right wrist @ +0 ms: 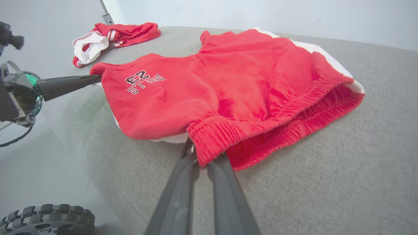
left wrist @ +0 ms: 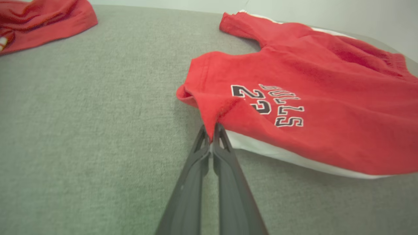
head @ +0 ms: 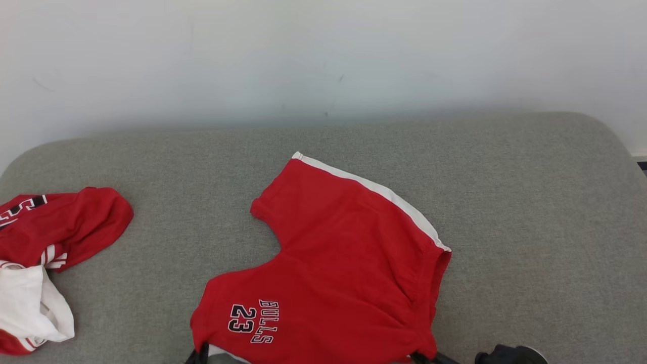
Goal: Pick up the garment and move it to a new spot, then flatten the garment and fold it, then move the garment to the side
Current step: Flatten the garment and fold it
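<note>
One shorts [head: 343, 242] | left claw [left wrist: 212, 130], right claw [right wrist: 203, 157] both clenched on it | one clothes heap [head: 50, 237]

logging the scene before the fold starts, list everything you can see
shorts: one, red with a white side stripe and "BULLS 23" print, mid-cushion by the near edge
pile: one, red and white clothes, crumpled, on the cushion's left side, apart from the shorts
cushion: one, grey fabric, under both
wall: one, white, behind the cushion
wheel: one, black, treaded, low by the floor in the right wrist view
left hand: one, dark, shut on the shorts' leg corner near the print
right hand: one, dark, shut on the shorts' waistband corner
</note>
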`<state>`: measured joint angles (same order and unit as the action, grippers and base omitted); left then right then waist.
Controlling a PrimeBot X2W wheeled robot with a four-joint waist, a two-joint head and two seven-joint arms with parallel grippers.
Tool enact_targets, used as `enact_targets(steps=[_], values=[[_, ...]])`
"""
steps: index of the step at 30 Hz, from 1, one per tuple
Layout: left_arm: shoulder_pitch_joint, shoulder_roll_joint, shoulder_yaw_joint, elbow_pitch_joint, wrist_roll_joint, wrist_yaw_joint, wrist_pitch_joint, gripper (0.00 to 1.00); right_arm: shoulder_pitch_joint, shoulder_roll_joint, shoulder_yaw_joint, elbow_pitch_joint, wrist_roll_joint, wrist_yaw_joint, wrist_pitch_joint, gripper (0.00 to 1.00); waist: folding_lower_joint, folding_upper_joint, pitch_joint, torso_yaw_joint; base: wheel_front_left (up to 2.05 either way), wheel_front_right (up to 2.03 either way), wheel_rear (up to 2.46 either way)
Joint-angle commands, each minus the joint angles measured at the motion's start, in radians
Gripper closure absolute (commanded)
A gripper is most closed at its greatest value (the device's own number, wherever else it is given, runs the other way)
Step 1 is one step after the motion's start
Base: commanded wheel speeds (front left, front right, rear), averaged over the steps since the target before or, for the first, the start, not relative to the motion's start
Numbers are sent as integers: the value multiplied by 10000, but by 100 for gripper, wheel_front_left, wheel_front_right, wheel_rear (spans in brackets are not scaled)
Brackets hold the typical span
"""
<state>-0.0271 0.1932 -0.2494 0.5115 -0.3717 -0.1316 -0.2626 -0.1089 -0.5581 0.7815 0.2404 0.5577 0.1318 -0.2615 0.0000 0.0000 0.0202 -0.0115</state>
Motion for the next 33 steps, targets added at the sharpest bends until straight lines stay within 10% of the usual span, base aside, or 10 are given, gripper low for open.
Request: enact_targets(steps=[1,18,33], values=[[-215,115,-3,-179,58,21,-32,100,-175,-5,-43,-171,88,-23,-48,100,0,0,-32,-1,0,0,0],[-8015,2906,-1495,-2173,-1143,22,2432,100,-7145,-445,-172,-661,3019,-23,1355,100,0,0,2945,-564,0,0,0],[-16501,2934,-2224,623,-2434,22,2984,100,-15418,208,463,1504,4281,-24,2712,100,0,0,5941,-645,0,0,0]])
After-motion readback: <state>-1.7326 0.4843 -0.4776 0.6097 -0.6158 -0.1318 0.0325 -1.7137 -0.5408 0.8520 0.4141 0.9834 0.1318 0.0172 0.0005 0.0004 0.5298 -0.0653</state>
